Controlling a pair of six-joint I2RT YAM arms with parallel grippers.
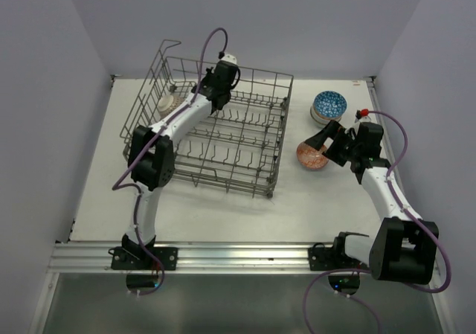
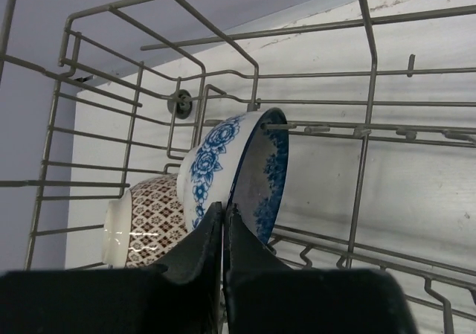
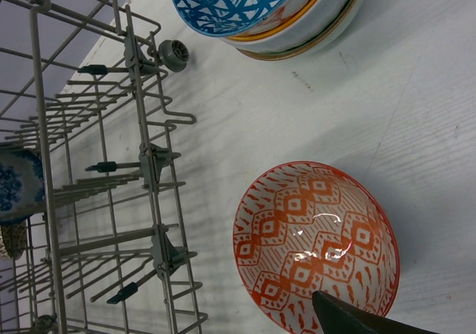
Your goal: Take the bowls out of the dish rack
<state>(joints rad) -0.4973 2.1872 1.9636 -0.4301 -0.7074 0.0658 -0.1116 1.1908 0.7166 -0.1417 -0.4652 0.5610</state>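
Note:
The grey wire dish rack (image 1: 277,137) stands left of centre. At its far left a blue-and-white flowered bowl (image 2: 216,152) stands on edge, and a brown-patterned bowl (image 2: 152,222) leans behind it. Both bowls (image 1: 169,100) look small in the top view. My left gripper (image 2: 225,204) reaches into the rack (image 2: 364,133) and is shut on the blue-and-white bowl's rim. A red patterned bowl (image 1: 311,157) is right of the rack. My right gripper (image 1: 321,140) is above its rim. One finger (image 3: 357,318) hovers above that bowl (image 3: 312,237); the other finger is hidden.
A stack of bowls with a blue patterned one on top (image 1: 328,105) stands at the back right, just beyond the red bowl; it also shows in the right wrist view (image 3: 253,7). The rack's wheeled side (image 3: 141,126) is close to the red bowl's left. Walls enclose the table.

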